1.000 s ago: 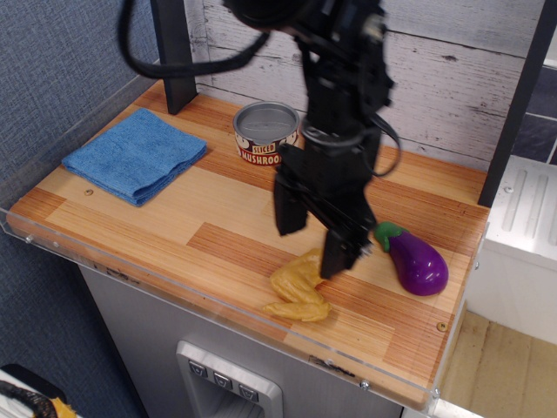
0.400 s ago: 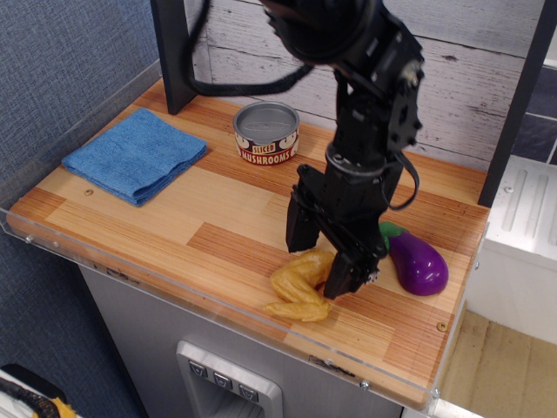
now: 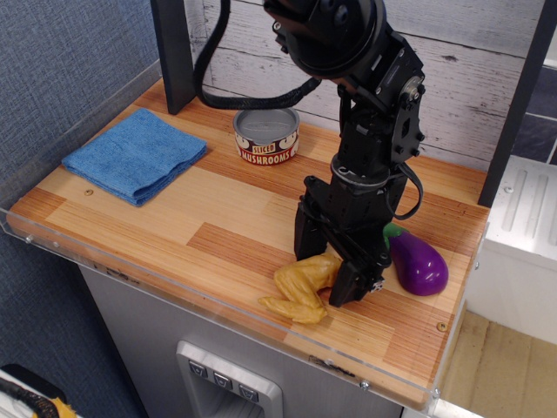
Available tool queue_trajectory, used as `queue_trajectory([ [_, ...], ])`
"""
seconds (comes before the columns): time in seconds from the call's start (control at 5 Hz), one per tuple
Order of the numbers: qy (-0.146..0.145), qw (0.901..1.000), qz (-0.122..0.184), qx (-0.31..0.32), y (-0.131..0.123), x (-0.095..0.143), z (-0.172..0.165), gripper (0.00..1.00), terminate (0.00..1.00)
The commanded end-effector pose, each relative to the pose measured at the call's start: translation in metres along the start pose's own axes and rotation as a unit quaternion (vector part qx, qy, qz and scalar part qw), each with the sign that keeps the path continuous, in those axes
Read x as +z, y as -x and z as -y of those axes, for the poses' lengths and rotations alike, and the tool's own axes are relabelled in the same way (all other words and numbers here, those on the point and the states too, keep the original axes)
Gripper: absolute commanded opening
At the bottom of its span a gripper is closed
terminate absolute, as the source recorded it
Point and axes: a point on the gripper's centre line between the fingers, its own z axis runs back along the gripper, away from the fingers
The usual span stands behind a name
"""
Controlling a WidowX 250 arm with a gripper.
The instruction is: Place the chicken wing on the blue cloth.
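Nearest the front edge of the wooden plank table [image 3: 218,231]: glossy golden-yellow plastic chicken wing [image 3: 300,286], lying flat, pointed tip toward the edge. My black tool [image 3: 329,264] is down over the wing's upper end, jaws spread with one finger on each side of it; I cannot tell whether the pads are touching it. Just right of the tool: purple toy eggplant with green stem [image 3: 415,261], on its side. Further back, centre: short tin can with a mushroom label [image 3: 266,134], upright. Far left, well apart from the wing: folded bright-blue terry cloth [image 3: 135,154], nothing on it.
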Motion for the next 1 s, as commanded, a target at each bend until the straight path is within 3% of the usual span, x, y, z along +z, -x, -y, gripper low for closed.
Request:
queue_trajectory([
  [0.0,0.002,1.0000,0.003,-0.005,0.001,-0.005,-0.002,0.00,0.00],
  [0.4,0.012,0.9998,0.008,0.015,0.014,0.014,-0.014,0.00,0.00],
  [0.8,-0.015,0.9927,0.011,0.119,0.036,0.040,-0.047,0.00,0.00],
])
